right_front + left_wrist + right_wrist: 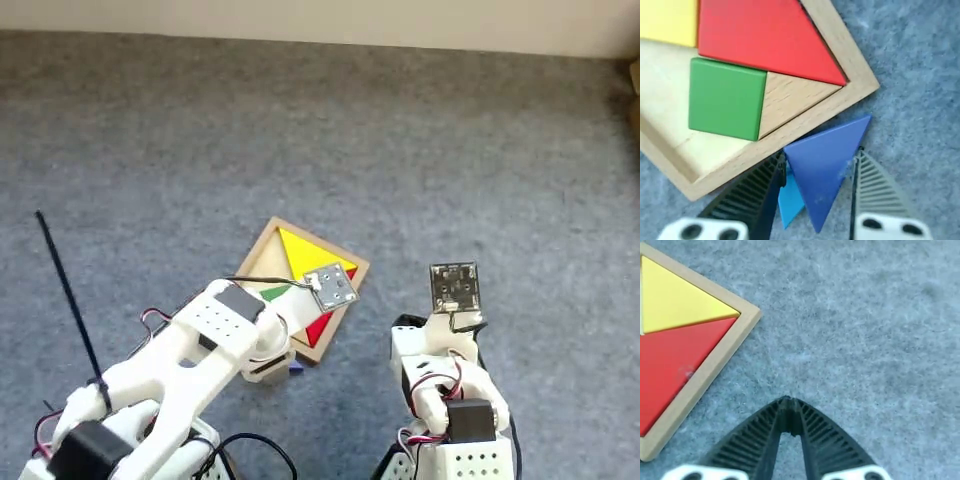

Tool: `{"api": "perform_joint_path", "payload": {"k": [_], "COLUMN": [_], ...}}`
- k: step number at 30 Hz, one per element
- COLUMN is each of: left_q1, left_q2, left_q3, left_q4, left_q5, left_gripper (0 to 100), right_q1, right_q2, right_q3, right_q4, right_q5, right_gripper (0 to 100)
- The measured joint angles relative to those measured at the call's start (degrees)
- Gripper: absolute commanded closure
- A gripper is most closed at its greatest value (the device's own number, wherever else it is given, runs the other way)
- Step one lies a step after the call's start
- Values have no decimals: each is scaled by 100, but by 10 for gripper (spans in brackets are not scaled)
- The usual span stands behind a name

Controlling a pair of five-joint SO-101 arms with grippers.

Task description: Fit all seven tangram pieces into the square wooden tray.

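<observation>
Pinching the blue triangle (822, 170) just outside the tray (860, 85) rim, fingers of the left gripper (820, 159) are clamped on it; those of the right gripper (790, 409) are pressed together, empty, nr the tray corner. If the piece is carried in low or skewed, the rim could be caught & the tray shoved.

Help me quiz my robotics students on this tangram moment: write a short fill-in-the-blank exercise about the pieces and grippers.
1. The triangle held in the left gripper is ___.
2. Inside the wooden tray, the square piece is ___.
3. The empty gap beside that square piece has the shape of a ___.
4. The right gripper hangs over bare grey carpet with its jaws ___.

Missing words: blue; green; triangle; shut.
</observation>
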Motion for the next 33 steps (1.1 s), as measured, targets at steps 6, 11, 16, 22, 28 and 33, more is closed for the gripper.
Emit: {"api": "perform_joint_path", "payload": {"k": [6, 11, 16, 22, 28, 33], "left_q1": [18, 18, 18, 18, 18, 9], "left_q2": [141, 167, 176, 167, -589, -870], "left_q3": [-79, -237, -563, -607, -607, -598], "left_q4": [-35, 114, 615, 686, 905, 958], "left_q5": [9, 9, 9, 9, -18, 0], "left_gripper": [842, 843, 843, 879, 882, 796], "right_q1": [0, 0, 0, 0, 0, 0], "right_q2": [0, 0, 0, 0, 0, 0], "right_q3": [0, 0, 0, 0, 0, 0], "right_q4": [0, 0, 0, 0, 0, 0], "right_q5": [0, 0, 0, 0, 0, 0], "right_gripper": [993, 993, 993, 993, 993, 993]}}
